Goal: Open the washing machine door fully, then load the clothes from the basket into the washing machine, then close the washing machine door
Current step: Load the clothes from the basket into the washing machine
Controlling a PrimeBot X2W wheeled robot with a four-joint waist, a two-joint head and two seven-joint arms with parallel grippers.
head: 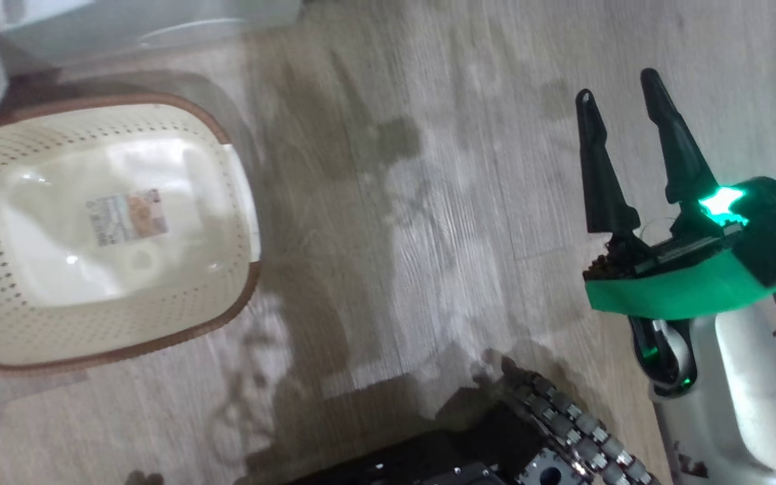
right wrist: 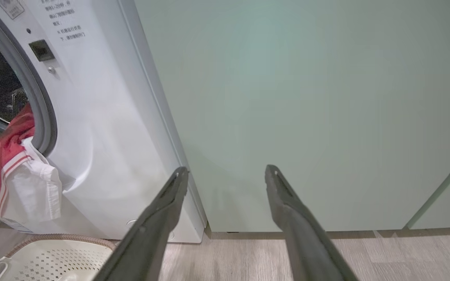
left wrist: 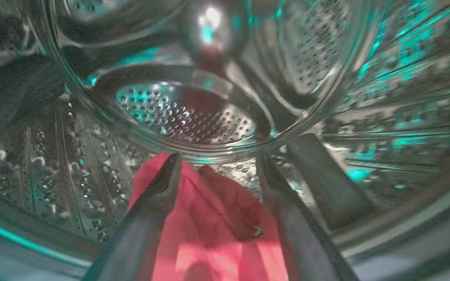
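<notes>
My left gripper (left wrist: pixel 219 157) reaches inside the steel drum (left wrist: pixel 186 113) of the washing machine, its fingers spread open. Red clothes (left wrist: pixel 209 226) lie loose between and below them. From the right wrist, the white washing machine (right wrist: pixel 92 136) shows its uncovered mouth, with red and white clothes (right wrist: pixel 18 175) hanging over the grey gasket (right wrist: pixel 41 105) and down the front. The door is out of view. The cream basket (head: pixel 105 229) sits on the floor at the left with only a label inside; its rim (right wrist: pixel 53 239) also shows below the machine. My right gripper (head: pixel 617 84) (right wrist: pixel 227 169) hovers open above the floor, holding nothing.
A pale green cabinet door (right wrist: pixel 307 97) stands right of the machine. Wood-look floor (head: pixel 428 202) stretches between the basket and my right arm. My dark wheeled base (head: pixel 529 438) is at the bottom. A blurred pale glassy shape (head: pixel 159 27) lies along the top edge.
</notes>
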